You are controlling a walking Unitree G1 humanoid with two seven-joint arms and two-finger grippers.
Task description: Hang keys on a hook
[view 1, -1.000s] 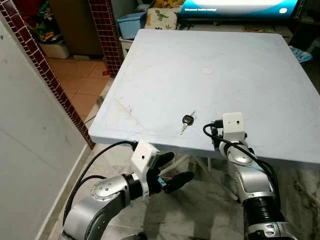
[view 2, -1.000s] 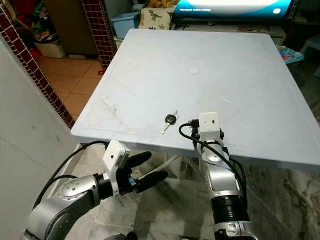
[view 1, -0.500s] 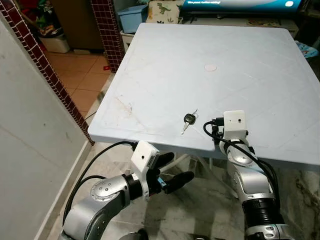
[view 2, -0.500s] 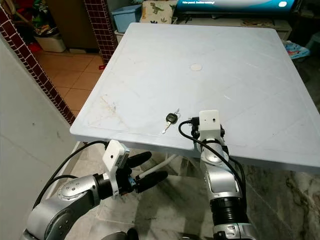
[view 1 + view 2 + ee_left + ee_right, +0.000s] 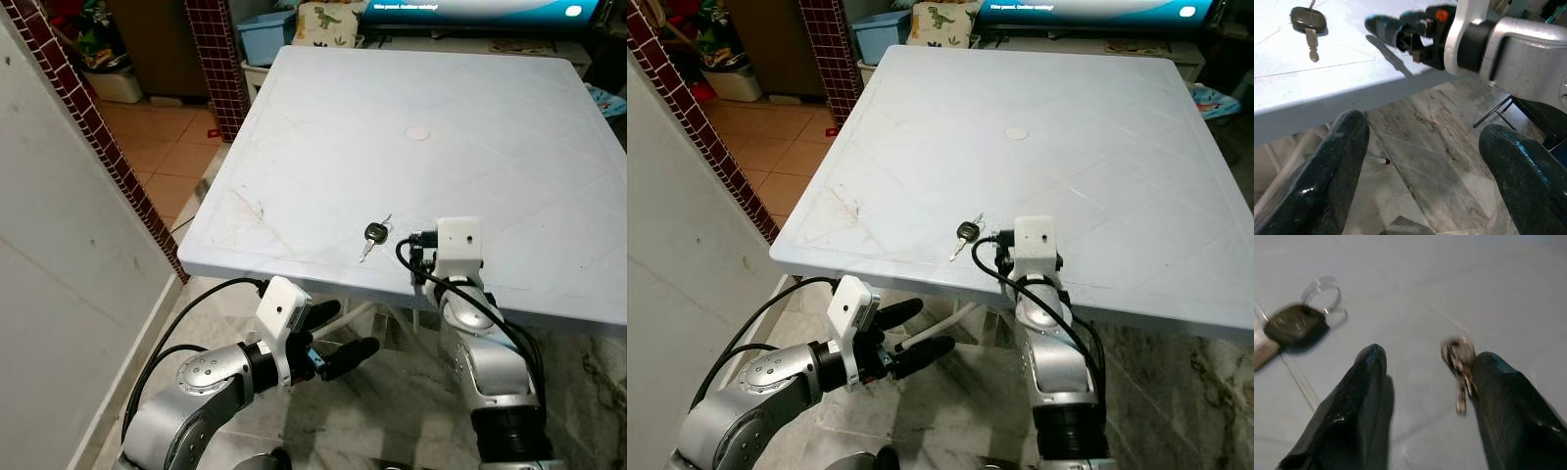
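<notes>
A key with a black head (image 5: pixel 372 234) and a clear ring lies near the front edge of the white table (image 5: pixel 441 98). My right gripper (image 5: pixel 1425 377) hovers low over the table just right of it, fingers open. A small silver key (image 5: pixel 1459 362), blurred, lies between the fingers close to one fingertip (image 5: pixel 1503 396). From above, the white wrist camera box (image 5: pixel 458 240) hides those fingers. My left gripper (image 5: pixel 338 333) is open and holds nothing, below the table's front edge.
A white wall (image 5: pixel 59 245) with a brick-tiled edge stands close on the left. A brick pillar (image 5: pixel 211 59) and a blue bin (image 5: pixel 265 24) are beyond the table's far left corner. Table legs (image 5: pixel 362 313) and marble floor lie under the front edge.
The whole picture has shifted a little, so the camera moved. Both arms keep about the same pose, with the right gripper still beside the black-headed key.
</notes>
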